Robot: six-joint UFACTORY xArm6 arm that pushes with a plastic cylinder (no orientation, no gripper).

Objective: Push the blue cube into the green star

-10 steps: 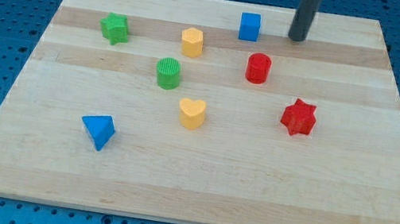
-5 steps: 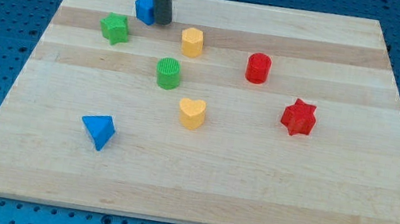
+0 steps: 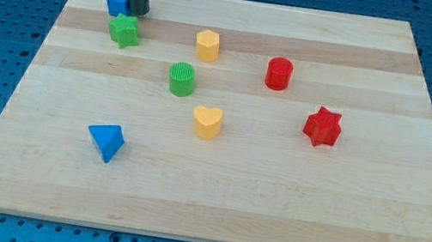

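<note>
The blue cube (image 3: 116, 0) sits near the board's top left corner, just above and slightly left of the green star (image 3: 124, 31), close to it or touching. My tip (image 3: 137, 12) stands against the cube's right side, directly above the star. The rod hides part of the cube's right edge.
A yellow hexagonal block (image 3: 207, 45), green cylinder (image 3: 182, 79), red cylinder (image 3: 279, 74), red star (image 3: 322, 126), yellow heart (image 3: 207, 123) and blue pyramid-like block (image 3: 106, 140) lie on the wooden board (image 3: 290, 202). The board's top edge is just above the cube.
My tip swept from the view's top right to the top left, pushing the blue cube leftward along the top edge to just above the green star.
</note>
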